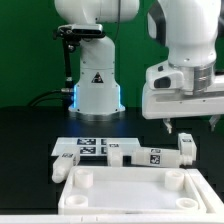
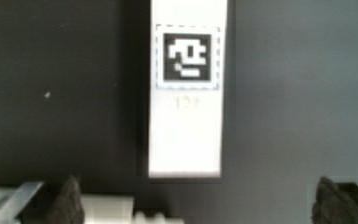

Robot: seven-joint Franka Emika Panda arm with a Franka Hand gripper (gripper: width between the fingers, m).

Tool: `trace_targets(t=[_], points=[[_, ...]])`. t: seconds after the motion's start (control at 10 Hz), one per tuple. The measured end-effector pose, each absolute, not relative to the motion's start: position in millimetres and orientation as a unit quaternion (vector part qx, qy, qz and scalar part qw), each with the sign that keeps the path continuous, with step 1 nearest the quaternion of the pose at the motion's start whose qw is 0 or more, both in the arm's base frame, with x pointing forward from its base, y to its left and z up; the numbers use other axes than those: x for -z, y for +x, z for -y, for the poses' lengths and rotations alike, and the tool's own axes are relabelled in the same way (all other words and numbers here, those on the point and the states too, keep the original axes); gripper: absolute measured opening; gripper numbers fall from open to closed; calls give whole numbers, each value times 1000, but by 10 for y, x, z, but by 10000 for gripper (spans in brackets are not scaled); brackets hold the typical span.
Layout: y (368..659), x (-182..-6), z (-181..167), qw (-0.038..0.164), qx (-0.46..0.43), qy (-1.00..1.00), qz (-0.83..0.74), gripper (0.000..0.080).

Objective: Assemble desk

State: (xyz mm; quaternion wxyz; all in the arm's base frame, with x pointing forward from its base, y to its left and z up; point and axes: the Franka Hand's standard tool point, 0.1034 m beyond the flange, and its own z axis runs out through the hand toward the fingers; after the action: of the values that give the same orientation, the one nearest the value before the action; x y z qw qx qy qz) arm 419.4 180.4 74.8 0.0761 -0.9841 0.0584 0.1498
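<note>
A long white plastic square-bar leg [image 2: 188,100] lay flat on the black table surface [image 2: 60,90], with a black-and-white tag sticker [image 2: 186,56] on its upward face. The gripper [image 2: 197,203] hung above it, its dark fingers [image 2: 55,200] spread wide and touching nothing.

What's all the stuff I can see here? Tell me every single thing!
desk tabletop panel: one, white, at the front, with round sockets at its corners.
desk legs: four as far as I can tell, white with black-and-white tags, loose on the table behind the panel.
marker board: one, white with tags, flat on the table among the legs.
table: one, black, under everything.
backdrop: one, green, at the back.
robot base: one, white with a triangle sticker, at the back.
gripper: one, white with dark fingers, open, above a leg on the exterior view's right.
</note>
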Motion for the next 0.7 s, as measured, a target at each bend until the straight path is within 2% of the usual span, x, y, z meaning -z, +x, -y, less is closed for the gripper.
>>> trace_targets(t=[0.1,0.2,0.4,0.6,0.7], points=[[4359,-882,-1775,85,-169,-981,-50,649],[4457,-896,-1776,89,-165,-981,-45,649],[4338,-876,-1757,89,-233,-967,-43,649],[4386,-803,-1740,87,-333,-937,-59,649],[4440,-725,-1780,79,-381,-918,-79,649]])
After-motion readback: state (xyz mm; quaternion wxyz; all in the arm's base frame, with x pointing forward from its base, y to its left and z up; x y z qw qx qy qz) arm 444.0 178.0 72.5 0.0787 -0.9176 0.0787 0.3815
